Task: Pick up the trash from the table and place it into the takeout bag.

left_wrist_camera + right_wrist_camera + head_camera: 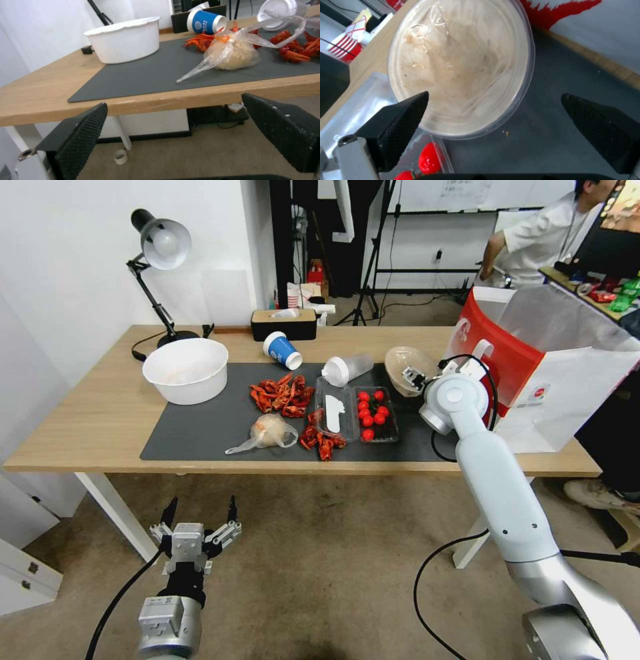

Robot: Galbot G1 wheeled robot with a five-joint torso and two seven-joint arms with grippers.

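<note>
Left gripper [198, 511] hangs below the table edge w/ fingers spread, holding nothing; the small clear plastic bag [269, 434] lies on the dark grey mat [200, 433] of the long light-wood table [87, 420], above and just beyond it. Right gripper [493, 117], jaws wide, nothing held, sits over the tan round bowl [460, 62]: near rim between its fingers, bowl just ahead. Right arm is nearer the large red-and-white paper takeout bag [533, 360], just beside the bowl.

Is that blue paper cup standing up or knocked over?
Knocked over: the blue paper cup lies on its side at the dark grey mat's far edge.
</note>
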